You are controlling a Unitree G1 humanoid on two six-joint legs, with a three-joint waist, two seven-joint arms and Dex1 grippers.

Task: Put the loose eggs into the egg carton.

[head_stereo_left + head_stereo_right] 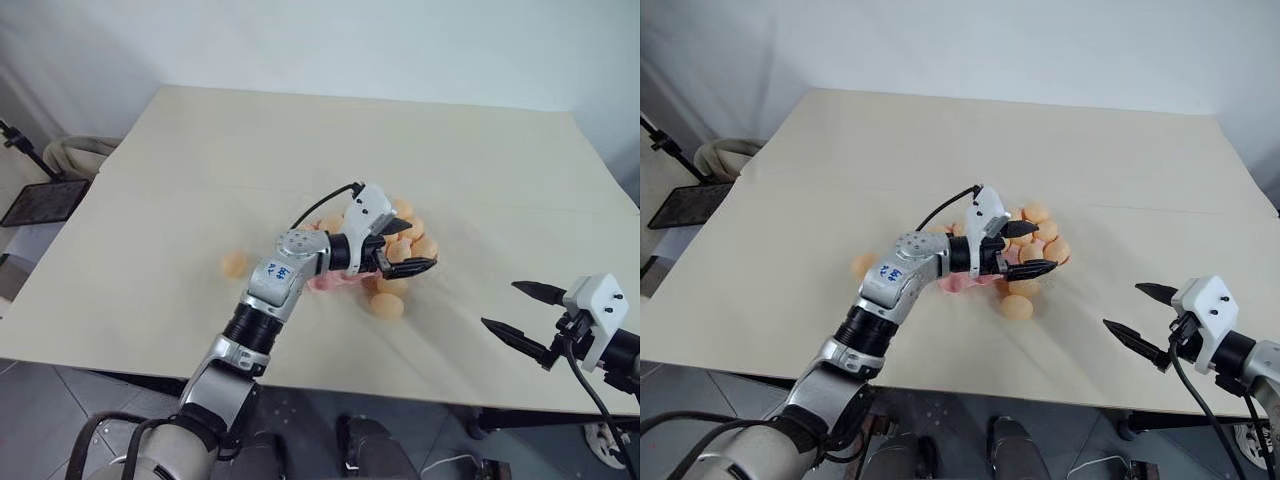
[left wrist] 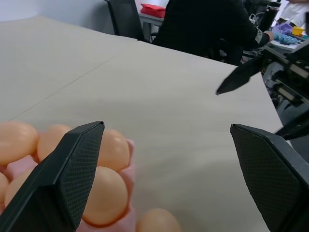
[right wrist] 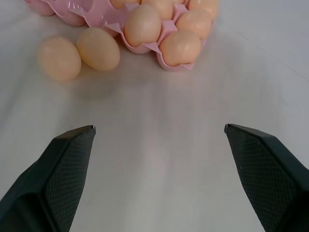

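The pink egg carton (image 1: 332, 284) lies mid-table with several pale-orange eggs (image 1: 424, 246) in its cups, mostly hidden under my left arm. My left gripper (image 1: 405, 247) hovers just above the carton's right end, open and empty. Two loose eggs (image 3: 98, 48) (image 3: 59, 58) lie side by side just off the carton's near edge, and a third loose egg (image 1: 235, 264) sits alone to the carton's left. My right gripper (image 1: 526, 315) hangs open and empty near the table's front right edge, pointing toward the carton (image 3: 91, 12).
The pale table (image 1: 300, 150) has wide bare room behind and left of the carton. A black stand (image 1: 40, 200) and grey hose (image 1: 80, 150) sit off the left edge. A person in dark clothes (image 2: 203, 24) sits beyond the table's right side.
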